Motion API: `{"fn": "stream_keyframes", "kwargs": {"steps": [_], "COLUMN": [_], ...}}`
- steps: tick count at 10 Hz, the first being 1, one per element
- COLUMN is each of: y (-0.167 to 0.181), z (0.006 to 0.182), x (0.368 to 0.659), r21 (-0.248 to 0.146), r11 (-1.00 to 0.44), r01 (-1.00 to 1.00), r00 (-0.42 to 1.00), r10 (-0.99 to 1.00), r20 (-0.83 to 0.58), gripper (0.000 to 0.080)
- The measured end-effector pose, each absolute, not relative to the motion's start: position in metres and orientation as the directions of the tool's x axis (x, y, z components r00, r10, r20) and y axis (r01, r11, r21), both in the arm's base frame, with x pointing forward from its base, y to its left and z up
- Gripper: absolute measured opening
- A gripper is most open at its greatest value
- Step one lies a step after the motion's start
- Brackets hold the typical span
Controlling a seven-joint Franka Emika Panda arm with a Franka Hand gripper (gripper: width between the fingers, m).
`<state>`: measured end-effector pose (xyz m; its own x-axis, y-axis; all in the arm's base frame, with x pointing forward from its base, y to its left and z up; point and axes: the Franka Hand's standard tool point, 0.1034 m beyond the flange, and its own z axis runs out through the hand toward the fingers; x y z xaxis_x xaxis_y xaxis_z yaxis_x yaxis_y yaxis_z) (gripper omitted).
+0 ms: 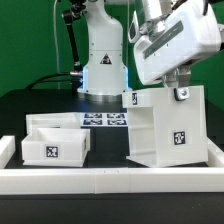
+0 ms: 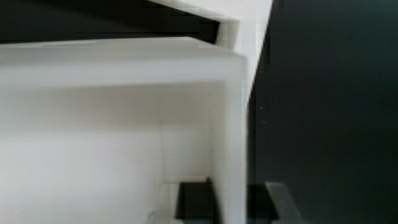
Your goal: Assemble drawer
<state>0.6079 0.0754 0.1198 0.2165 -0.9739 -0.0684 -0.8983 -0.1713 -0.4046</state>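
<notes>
The drawer's large white cube housing [image 1: 165, 125] stands at the exterior view's right, slightly tilted, with a tag on its front face. My gripper [image 1: 180, 92] is at its top edge, shut on one upright wall. In the wrist view that white wall [image 2: 228, 120] runs between my two dark fingers [image 2: 196, 200], with my gripper [image 2: 233, 203] astride it. One small shallow tray [image 1: 55, 140] with a tag on its front sits on the table at the exterior view's left, well apart from the housing. A second tray shows behind the first.
The marker board [image 1: 105, 120] lies flat behind, between the trays and the housing, in front of the arm's base [image 1: 102, 75]. A low white rail [image 1: 110, 182] runs along the table's front edge and up the exterior view's left side.
</notes>
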Motion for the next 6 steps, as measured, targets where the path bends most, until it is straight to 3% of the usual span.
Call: {"fn": "stream_keyframes", "kwargs": {"steps": [6], "y": [0.089], "z": [0.115], "x": [0.622], "r21": [-0.395], "r11": [-0.141], "r01": [-0.908], "r00": [0.198], "r10": [-0.975], "r20": [-0.106], "gripper": [0.0055]}}
